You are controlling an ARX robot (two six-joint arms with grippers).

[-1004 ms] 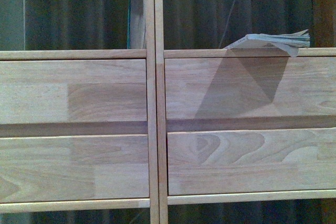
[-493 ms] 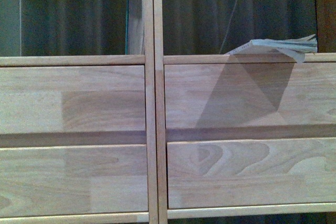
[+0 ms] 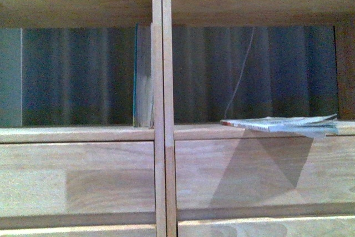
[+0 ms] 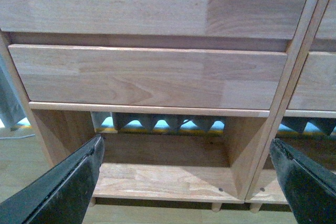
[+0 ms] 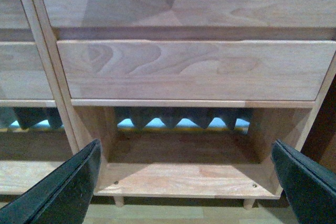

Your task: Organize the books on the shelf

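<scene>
In the front view a thin floppy paperback (image 3: 285,124) lies flat on the floor of the right compartment of the light-wood shelf (image 3: 162,81), its edge hanging over the front. A teal-covered book (image 3: 142,76) stands upright in the left compartment, against the centre post. Neither gripper shows in the front view. My left gripper (image 4: 189,182) is open, facing the bottom left compartment with nothing between its fingers (image 4: 68,184). My right gripper (image 5: 186,182) is open too, facing the bottom right compartment, empty.
Drawer fronts (image 3: 77,178) run across below the two open compartments. A dark curtain (image 3: 77,76) shows through the open back. Both wrist views show drawer fronts (image 4: 152,74) (image 5: 199,69), bare bottom compartments, short peg legs (image 5: 118,201) and the pale floor beneath.
The front view has risen up the shelf: the drawers sank in the picture, and the open compartments with both books now fill it. The books have not moved.
</scene>
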